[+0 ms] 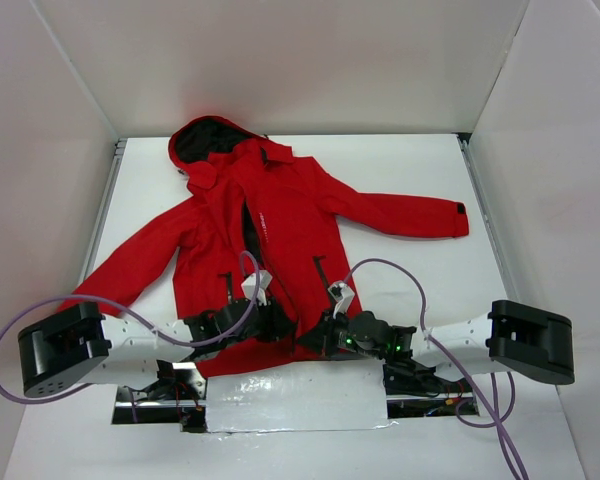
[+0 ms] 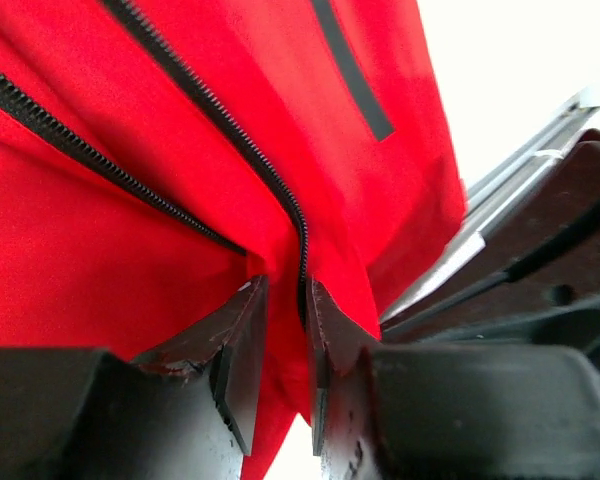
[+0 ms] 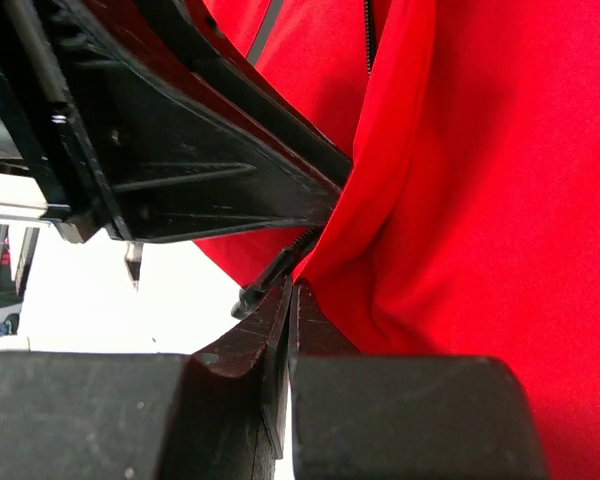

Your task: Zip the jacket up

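Two toothed black zipper rows (image 2: 220, 110), smooth red jacket (image 1: 295, 220).

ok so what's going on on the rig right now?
Both arms are working at the bottom of the red jacket, which lies flat on the table. The right claw is shut on the jacket's edge by the lower end of the front zipper. The left claw is part open, one finger on each side of that zipper. The jacket is not zipped yet: further up the front gapes, showing the dark lining.
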